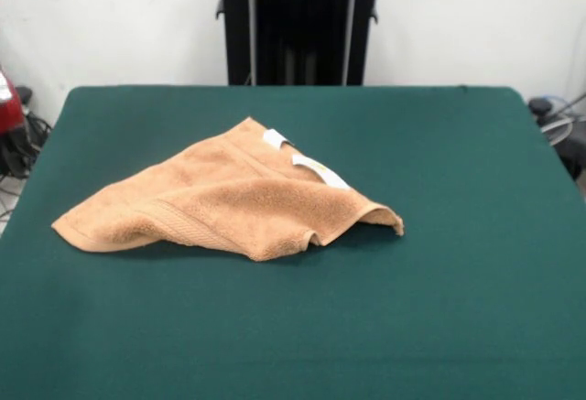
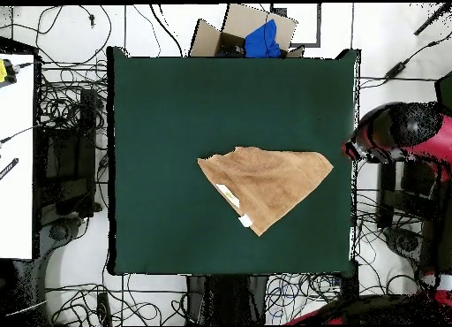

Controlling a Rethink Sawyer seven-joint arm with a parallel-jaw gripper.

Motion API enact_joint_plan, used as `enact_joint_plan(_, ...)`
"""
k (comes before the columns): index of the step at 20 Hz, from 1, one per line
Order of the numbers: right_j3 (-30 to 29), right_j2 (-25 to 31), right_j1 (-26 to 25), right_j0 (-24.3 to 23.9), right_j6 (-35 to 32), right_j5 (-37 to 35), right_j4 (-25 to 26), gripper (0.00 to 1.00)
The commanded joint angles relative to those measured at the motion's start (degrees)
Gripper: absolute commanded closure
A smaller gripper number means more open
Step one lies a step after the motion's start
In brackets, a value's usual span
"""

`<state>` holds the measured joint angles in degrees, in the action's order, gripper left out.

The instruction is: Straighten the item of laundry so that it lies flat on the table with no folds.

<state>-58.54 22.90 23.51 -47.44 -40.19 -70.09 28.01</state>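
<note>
The orange-tan towel (image 1: 229, 200) lies near the middle of the dark green table (image 1: 458, 308), folded over into a rough triangle. Its right corner is curled up and a fold runs along its near edge. Two small white tags (image 1: 319, 170) show on its far right edge. In the overhead view the towel (image 2: 269, 180) lies right of the table's centre (image 2: 159, 120), with the tags (image 2: 229, 194) on its lower left edge. The red and black arm (image 2: 395, 133) hangs beyond the table's right edge, well clear of the towel. I can make out its gripper in the overhead view.
The black pedestal (image 1: 298, 25) stands behind the table's far edge. A red part of the arm (image 1: 7, 107) shows at the left edge of the front view. A cardboard box with blue cloth (image 2: 260, 36) and many cables lie on the floor around the table.
</note>
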Motion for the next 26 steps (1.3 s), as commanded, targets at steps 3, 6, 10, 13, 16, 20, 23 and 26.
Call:
enact_joint_plan(3,3.9,5.4,2.1,0.7,22.2,-8.3,2.4,0.00)
enact_joint_plan(6,4.2,4.5,0.8,0.1,21.9,-7.4,1.5,0.00)
enact_joint_plan(10,3.7,1.1,3.8,0.9,20.8,-10.0,2.0,0.00)
enact_joint_plan(13,5.3,0.7,3.6,0.8,21.5,-12.7,1.4,0.00)
enact_joint_plan(16,7.0,2.6,1.5,0.0,24.2,-11.4,0.7,0.00)
enact_joint_plan(20,6.8,2.9,0.7,0.4,25.6,-10.5,1.0,0.00)
enact_joint_plan(23,3.7,3.2,2.0,0.3,25.4,-7.6,0.1,0.00)
enact_joint_plan(26,-2.9,3.3,4.5,-0.9,22.5,-1.8,-1.7,0.00)
